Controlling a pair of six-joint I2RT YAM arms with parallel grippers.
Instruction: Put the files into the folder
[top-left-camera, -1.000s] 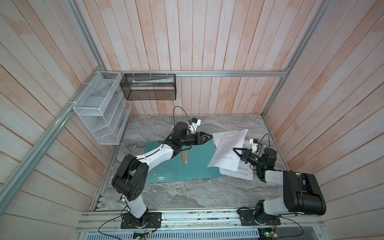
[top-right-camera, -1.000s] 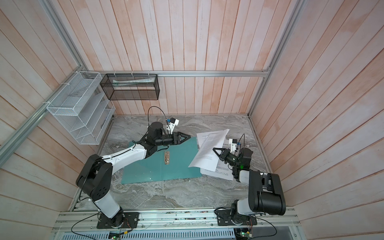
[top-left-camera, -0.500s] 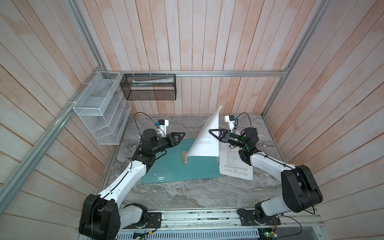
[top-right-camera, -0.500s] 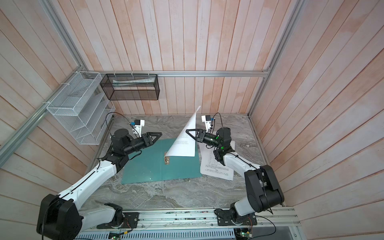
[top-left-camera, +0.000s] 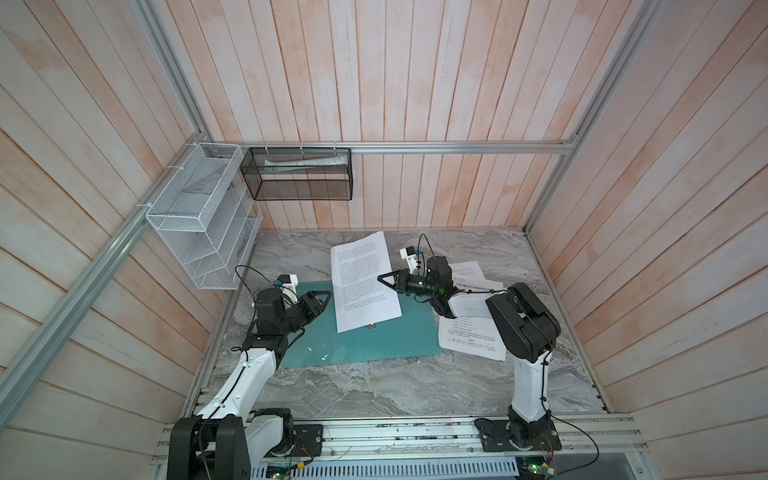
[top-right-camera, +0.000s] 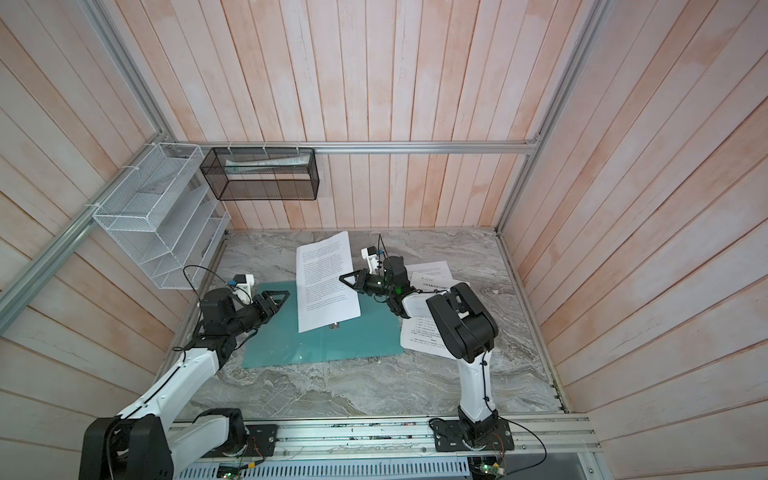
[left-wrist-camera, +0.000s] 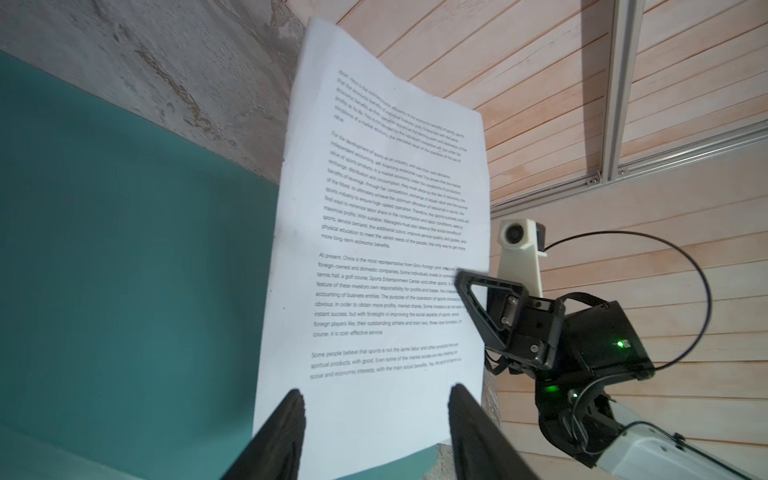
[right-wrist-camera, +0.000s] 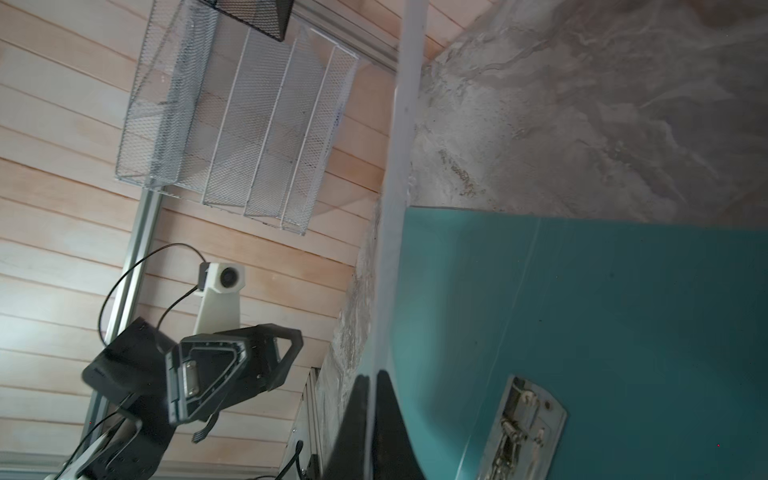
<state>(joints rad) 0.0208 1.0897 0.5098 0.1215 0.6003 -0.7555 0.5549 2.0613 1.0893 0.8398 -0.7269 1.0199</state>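
Marble tabletop (top-left-camera: 374, 386); right gripper (top-left-camera: 381, 278) pinching sheet (top-left-camera: 363, 286), edge-on from right wrist; left gripper (top-left-camera: 325, 303) agape.

We saw a white wire rack (top-left-camera: 195, 232) hanging on the wood wall (top-left-camera: 415, 83). Just beside it hung a black mesh basket (top-left-camera: 301, 193) with a pale roll (top-left-camera: 305, 163) inside. The table (top-left-camera: 374, 386) looked like grey stone.

Robot test cell, wood-panelled walls (top-left-camera: 415, 83), aluminium frame (top-left-camera: 415, 146), marble-look tabletop (top-left-camera: 374, 386)
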